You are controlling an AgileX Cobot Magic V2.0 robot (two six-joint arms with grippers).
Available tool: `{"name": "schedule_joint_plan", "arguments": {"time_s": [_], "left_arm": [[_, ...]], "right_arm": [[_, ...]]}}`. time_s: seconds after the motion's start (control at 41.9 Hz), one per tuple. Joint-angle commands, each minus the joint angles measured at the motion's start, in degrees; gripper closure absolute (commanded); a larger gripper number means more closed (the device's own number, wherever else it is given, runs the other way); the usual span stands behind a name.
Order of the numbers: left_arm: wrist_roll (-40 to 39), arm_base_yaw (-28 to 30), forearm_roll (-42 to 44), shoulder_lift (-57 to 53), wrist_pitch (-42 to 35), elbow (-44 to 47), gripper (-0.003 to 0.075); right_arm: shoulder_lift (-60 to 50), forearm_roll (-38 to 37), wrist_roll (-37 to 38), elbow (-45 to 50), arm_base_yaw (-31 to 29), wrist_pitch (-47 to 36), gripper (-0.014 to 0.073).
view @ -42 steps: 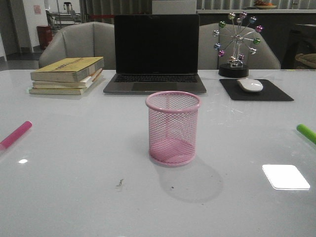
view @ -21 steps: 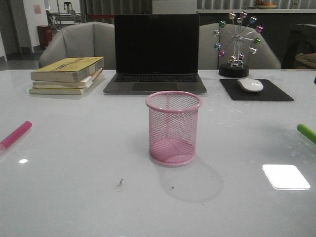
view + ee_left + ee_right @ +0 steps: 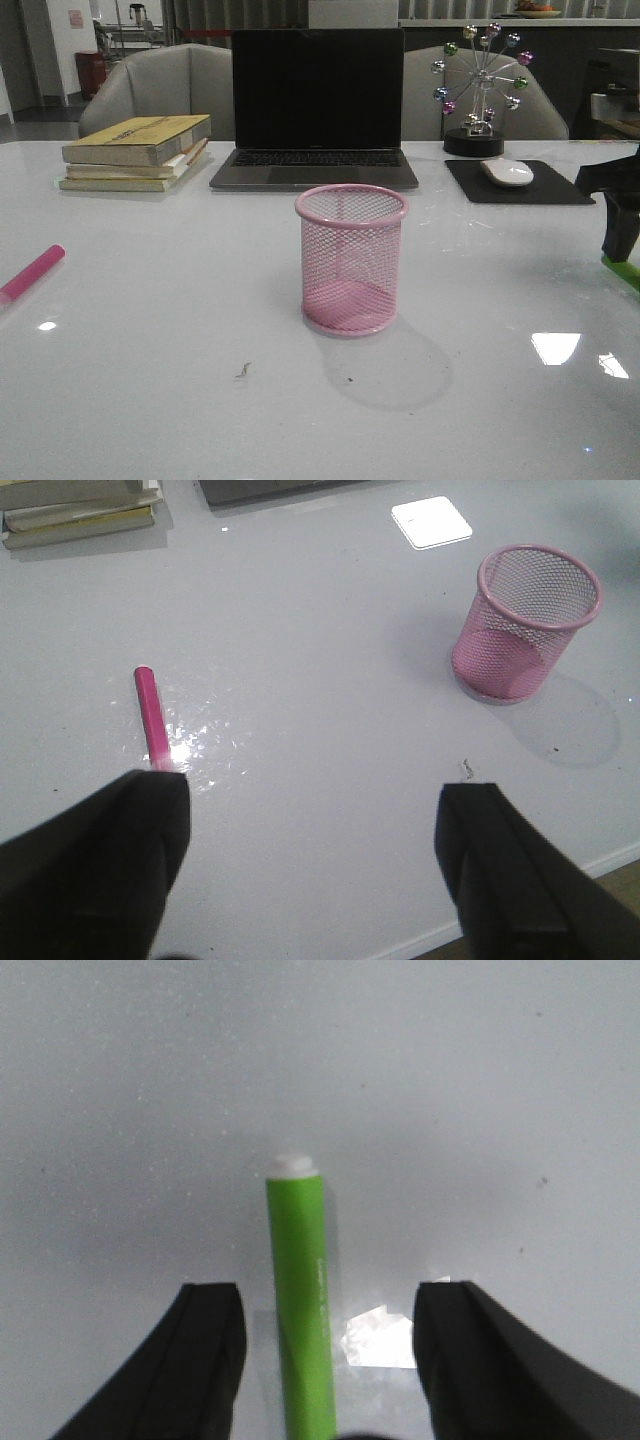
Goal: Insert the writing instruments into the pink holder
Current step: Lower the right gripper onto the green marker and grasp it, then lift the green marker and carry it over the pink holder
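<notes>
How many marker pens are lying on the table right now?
2. A pink marker lies flat near the table's left edge; a green marker lies flat at the right edge, between the open fingers of the right tool. None is in the pink cup.

A: Holder [image 3: 351, 259] — pink all over, open diamond mesh wall, solid pink rim and base. Counter [image 3: 180, 400] pale grey-white, glossy.

B: Markers: one magenta pink [image 3: 32, 273]; one lime green [image 3: 300, 1310] with a white end cap. Both hands black — right hand [image 3: 325, 1360], left hand [image 3: 310, 870].

A: Background: laptop [image 3: 316, 105] dark grey, screen black. Books [image 3: 137, 152], top cover yellow-olive. Mouse [image 3: 507, 172] white on black pad [image 3: 520, 184]. Ornament [image 3: 481, 88] with multicoloured metallic balls.
</notes>
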Motion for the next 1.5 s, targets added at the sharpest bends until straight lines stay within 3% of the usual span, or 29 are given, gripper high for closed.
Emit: {"name": "schedule_joint_plan", "arguments": {"time_s": [0.0,0.454,0.716,0.931,1.027,1.218,1.481], "left_arm": [[0.0,-0.52,-0.42,0.33,-4.27,-1.58,0.0159],[0.0,-0.52,-0.42,0.33,-4.27,-1.58,0.0159],[0.0,-0.52,-0.42,0.33,-4.27,-1.58,0.0159],[0.0,-0.52,-0.42,0.33,-4.27,-1.58,0.0159],[0.0,-0.52,-0.42,0.33,-4.27,-1.58,0.0159],[0.0,-0.52,-0.42,0.33,-4.27,-1.58,0.0159],[0.0,-0.52,-0.42,0.33,-4.27,-1.58,0.0159]], "right_arm": [[-0.83,0.2,-0.91,-3.98,-0.01,0.52,0.0106],[5.62,0.2,-1.3,-11.04,-0.01,5.14,0.0118],[5.59,0.26,-1.3,-12.21,-0.01,5.27,0.0424],[1.99,0.9,-1.59,-11.08,0.14,4.61,0.0463],[-3.33,1.19,-2.19,-7.39,0.98,0.08,0.0463],[-18.3,2.81,-2.38,7.9,5.47,-19.52,0.0463],[-33.86,4.38,-2.38,24.56,20.15,-49.14,0.0463]]}}
